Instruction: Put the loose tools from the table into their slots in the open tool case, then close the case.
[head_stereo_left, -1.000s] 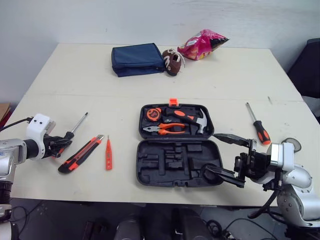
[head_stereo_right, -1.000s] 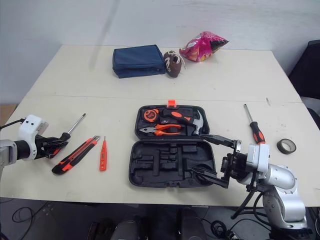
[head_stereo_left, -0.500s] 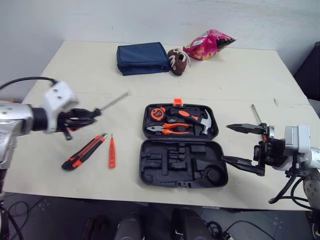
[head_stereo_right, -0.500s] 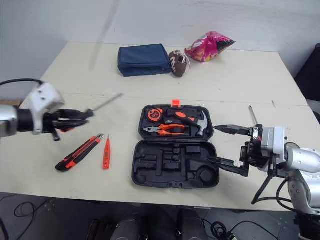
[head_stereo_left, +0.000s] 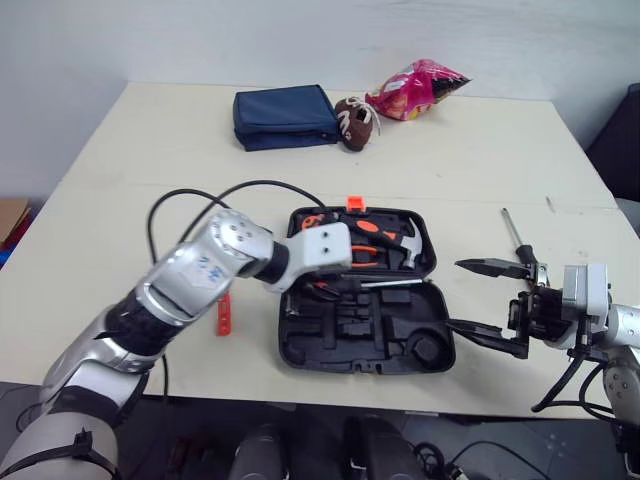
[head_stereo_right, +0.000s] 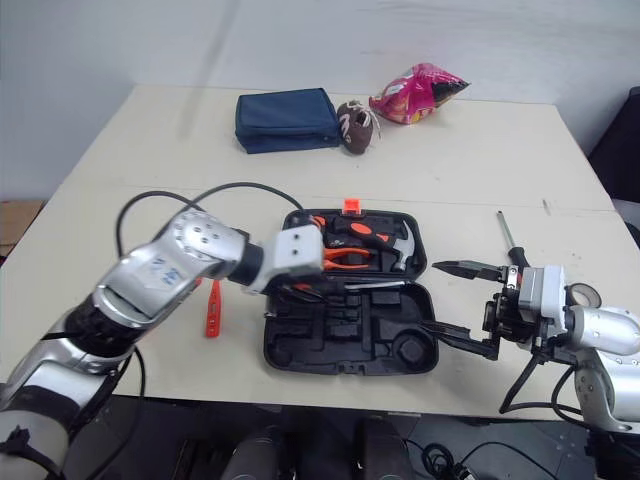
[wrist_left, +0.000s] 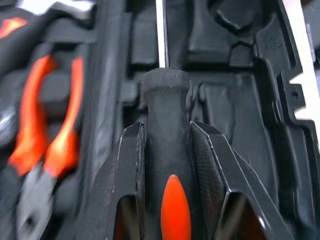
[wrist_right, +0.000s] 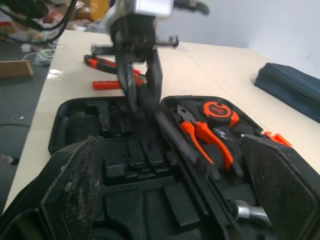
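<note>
The open black tool case (head_stereo_left: 290, 352) lies in the middle of the table. Its far half holds orange pliers (head_stereo_right: 345, 258) and a hammer (head_stereo_left: 405, 240). My left gripper (wrist_left: 167, 131) is shut on a black screwdriver (head_stereo_left: 385, 283) with an orange inset, low over the case, its shaft pointing right along the hinge. My right gripper (head_stereo_left: 485, 298) stands open just right of the case, holding nothing. A second screwdriver (head_stereo_left: 513, 232) lies on the table behind it. An orange tester (head_stereo_left: 224, 315) lies left of the case, and a utility knife (wrist_right: 107, 64) lies further out.
At the far side of the table lie a blue pouch (head_stereo_left: 285, 115), a small brown shoe and a pink snack bag (head_stereo_left: 415, 88). A tape roll (head_stereo_right: 582, 293) sits behind my right wrist. A dark chair (head_stereo_left: 615, 140) stands at the right edge.
My left arm has swung right from above the bare table, carrying the screwdriver, and now holds it low over the case. The right gripper has barely shifted.
</note>
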